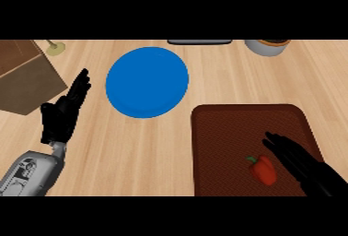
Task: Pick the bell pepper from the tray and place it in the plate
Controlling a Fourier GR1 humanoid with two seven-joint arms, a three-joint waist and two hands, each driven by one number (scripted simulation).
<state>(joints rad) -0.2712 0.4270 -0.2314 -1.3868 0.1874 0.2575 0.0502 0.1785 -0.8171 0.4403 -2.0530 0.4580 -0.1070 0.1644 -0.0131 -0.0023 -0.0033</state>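
The pepper [264,170] lies on the tray [224,138], in its lower right part, stem to the upper left. The right hand [299,161] is just beside it, fingers straight and apart, holding nothing. It should wrap the pepper across its middle before lifting toward the plate [147,82]. The left hand [65,113] rests open at the left.

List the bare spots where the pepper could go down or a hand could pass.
Blue plate is bare. Open counter between the left hand and the tray. Tray's upper half is free. Crowded at its lower right: bell pepper right beside the right hand.
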